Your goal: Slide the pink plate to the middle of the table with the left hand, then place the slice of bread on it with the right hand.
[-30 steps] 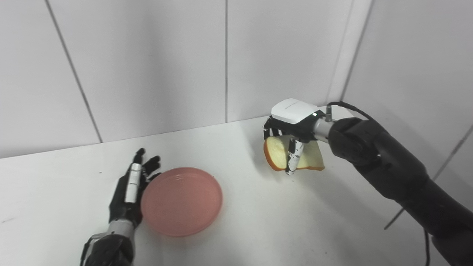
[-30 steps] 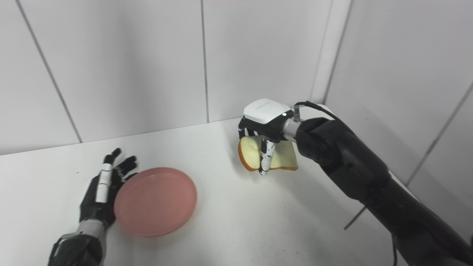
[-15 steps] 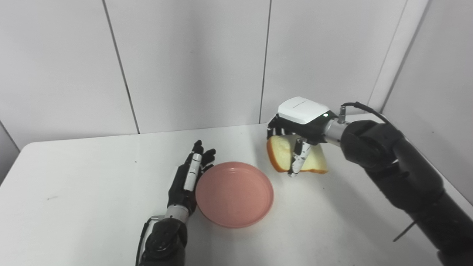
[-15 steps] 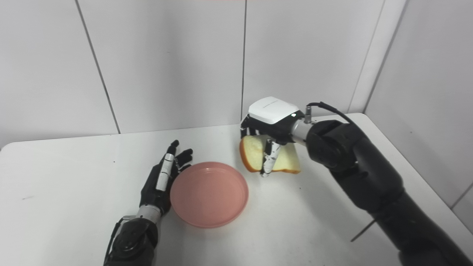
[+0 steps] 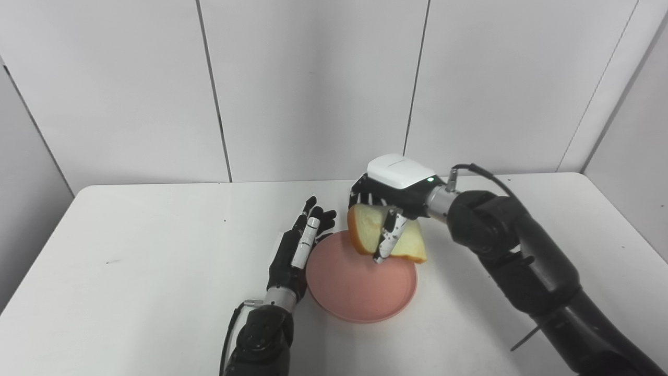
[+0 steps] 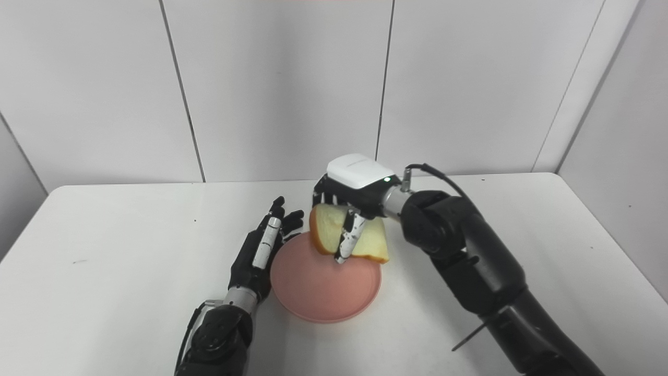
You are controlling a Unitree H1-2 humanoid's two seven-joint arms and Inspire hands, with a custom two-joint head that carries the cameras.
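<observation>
**Bread arrives over the plate as the robot's gaze swings to the table's centre**

The robot's right hand point(image 5: 392, 209), fingers and thumb closed around a slice of pale bread with a tan crust point(image 5: 383, 237), now holds it tilted over the far right part of the round, shallow pink plate point(image 5: 360, 292). A second ago the slice hung well to the right of the plate, above bare table; half a second ago it was just beside the rim. The whole picture has shifted across those moments too, so the head cameras have turned, and part of that apparent travel is the view's, not the hand's. The bread does not look to be resting on the plate yet, though its lower edge is close.

The left hand point(image 5: 297, 250) rests on its edge along the plate's left rim, fingers straight, holding nothing, as it did in both earlier views. The plate sits about mid-table, so the sliding step looks finished and the placing step is nearly done: what remains, by my reckoning, is to lower the slice and let go.

The white tabletop point(image 5: 130, 271) is smooth, with rounded corners and a few small dark specks point(image 5: 108, 261). Behind it stand plain white wall panels point(image 5: 313, 78) with thin dark seams, closing in on both sides.
</observation>
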